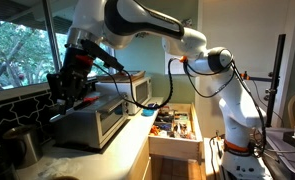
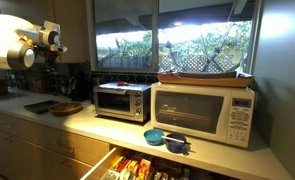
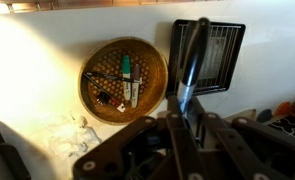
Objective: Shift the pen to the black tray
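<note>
One long dark pen (image 3: 190,60) with a bluish sheen is the thing to follow. In the wrist view it sticks forward out of the gripper (image 3: 185,128). The two fingers are drawn in close on the pen's near end, with no gap showing beside it, so you appear to have it firmly pinched.

The pen's far end crosses over a flat black rectangular tray (image 3: 225,58) with a wire-grid floor. It seems to hang above the tray rather than rest in it; the tip is well clear of the grid.

The tray lies just beside a round woven wicker basket (image 3: 152,55), and both sit on a pale countertop (image 3: 32,70). Inside the basket lie other pens, among them a green-capped marker (image 3: 127,68).

In an exterior view the tray (image 2: 42,105) and the basket (image 2: 68,108) lie side by side, with a silver toaster oven (image 2: 122,100) farther along, beyond the basket. In an exterior view the gripper (image 1: 72,92) points down at the counter.

Holding the pen by one end probably leaves its length free to be laid flat, and the approach from above keeps it clear of the basket's rim. The carry looks nearly done and only the lowering and the release are left. Lower until the pen is close to the grid, then open. Dropped from higher up, it could bounce or roll back toward the basket.
</note>
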Robot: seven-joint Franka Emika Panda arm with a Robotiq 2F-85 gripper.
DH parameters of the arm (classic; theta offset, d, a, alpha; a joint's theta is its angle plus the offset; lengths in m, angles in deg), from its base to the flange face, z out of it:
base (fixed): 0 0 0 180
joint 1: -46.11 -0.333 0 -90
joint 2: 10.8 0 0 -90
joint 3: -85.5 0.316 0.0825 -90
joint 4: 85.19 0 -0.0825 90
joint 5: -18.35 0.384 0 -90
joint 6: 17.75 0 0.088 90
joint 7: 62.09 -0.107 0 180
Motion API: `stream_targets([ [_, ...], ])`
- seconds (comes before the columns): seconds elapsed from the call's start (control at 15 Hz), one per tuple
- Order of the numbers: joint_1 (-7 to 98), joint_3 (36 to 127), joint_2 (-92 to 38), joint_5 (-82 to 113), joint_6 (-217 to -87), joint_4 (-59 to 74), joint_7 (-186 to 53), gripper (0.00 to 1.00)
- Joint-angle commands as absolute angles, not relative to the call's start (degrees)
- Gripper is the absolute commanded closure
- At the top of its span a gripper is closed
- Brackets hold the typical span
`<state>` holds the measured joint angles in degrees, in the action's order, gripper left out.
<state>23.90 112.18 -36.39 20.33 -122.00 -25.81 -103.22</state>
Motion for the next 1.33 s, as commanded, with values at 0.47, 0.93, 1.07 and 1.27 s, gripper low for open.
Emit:
stream_targets([
  [0.47, 15.2, 106.2, -44.4, 0.1, -140.0, -17.6, -111.6, 0.96],
  [0.93, 13.2, 102.2, -48.7, -7.1, -144.7, -16.1, -114.9, 0.61],
  [1.07, 13.4, 102.2, -48.6, -6.5, -143.8, -16.1, -115.0, 0.55],
  [1.27, 13.8, 103.5, -47.7, -4.7, -141.8, -18.1, -113.3, 0.33],
])
